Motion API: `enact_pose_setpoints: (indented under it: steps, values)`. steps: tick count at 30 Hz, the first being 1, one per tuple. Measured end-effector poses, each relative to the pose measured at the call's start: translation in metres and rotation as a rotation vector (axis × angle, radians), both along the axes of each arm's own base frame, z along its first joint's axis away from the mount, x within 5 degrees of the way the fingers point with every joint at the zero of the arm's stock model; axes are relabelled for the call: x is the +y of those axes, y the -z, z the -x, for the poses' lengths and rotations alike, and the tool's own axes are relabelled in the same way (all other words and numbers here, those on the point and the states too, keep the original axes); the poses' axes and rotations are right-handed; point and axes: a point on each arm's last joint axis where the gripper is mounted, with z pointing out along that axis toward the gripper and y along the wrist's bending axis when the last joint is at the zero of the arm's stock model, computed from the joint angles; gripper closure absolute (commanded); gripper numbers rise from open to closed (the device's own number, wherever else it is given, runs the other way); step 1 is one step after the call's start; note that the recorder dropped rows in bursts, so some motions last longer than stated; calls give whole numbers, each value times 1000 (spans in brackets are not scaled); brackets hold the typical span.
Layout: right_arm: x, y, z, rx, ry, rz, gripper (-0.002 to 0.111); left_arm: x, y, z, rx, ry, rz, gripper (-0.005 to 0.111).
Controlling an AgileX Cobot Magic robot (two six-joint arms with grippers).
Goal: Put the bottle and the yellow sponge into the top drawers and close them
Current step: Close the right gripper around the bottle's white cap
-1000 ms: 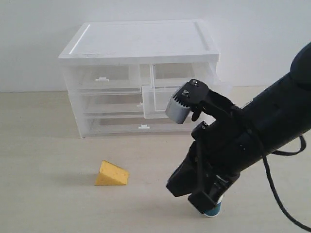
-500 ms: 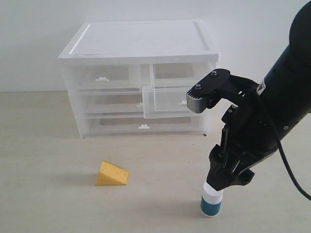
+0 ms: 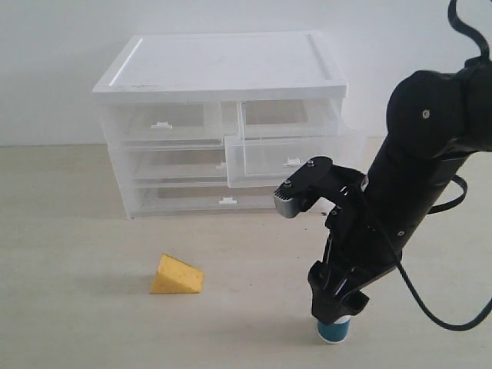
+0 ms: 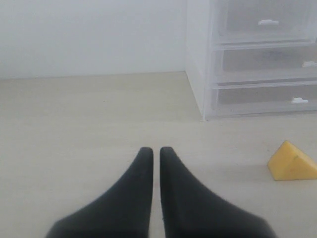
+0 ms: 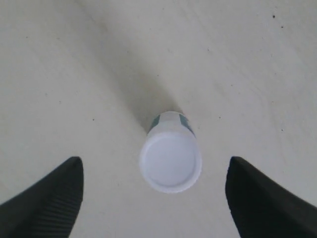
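The bottle (image 3: 334,331) stands upright on the surface (image 3: 77,231) in front of the drawer unit (image 3: 223,69), off its right half. The right jaws are spread wide on either side of its white cap, gripping nothing. The yellow sponge (image 3: 177,276) lies before the unit's left half, and the left jaws are pressed together, empty. Nothing is stowed yet: the right top drawer (image 3: 261,157) is pulled out, the left top drawer (image 3: 161,123) shut. One bottle, one sponge, two top drawers.

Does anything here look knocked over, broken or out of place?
Nothing is spilled or broken. The one odd thing is the cabinet's upper right drawer, pulled out while the upper left drawer is shut. The bottle stands upright on the table; the yellow sponge lies loose before the cabinet.
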Motion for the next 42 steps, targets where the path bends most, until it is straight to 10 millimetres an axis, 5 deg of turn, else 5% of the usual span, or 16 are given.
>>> enact_pose_setpoints:
  steps: [15, 25, 34, 41, 42]
  values:
    - [6, 33, -13, 8, -22, 33, 38, 0, 0, 0, 0, 0, 0, 102]
    - [6, 37, -17, -20, -36, 40, 40, 0, 0, 0, 0, 0, 0, 102]
    - [6, 37, -19, -47, -43, 39, 62, 0, 0, 0, 0, 0, 0, 102]
    - [6, 37, -19, -51, -47, 41, 109, 0, 0, 0, 0, 0, 0, 102]
    - [6, 37, -19, -52, -51, 41, 108, 0, 0, 0, 0, 0, 0, 102]
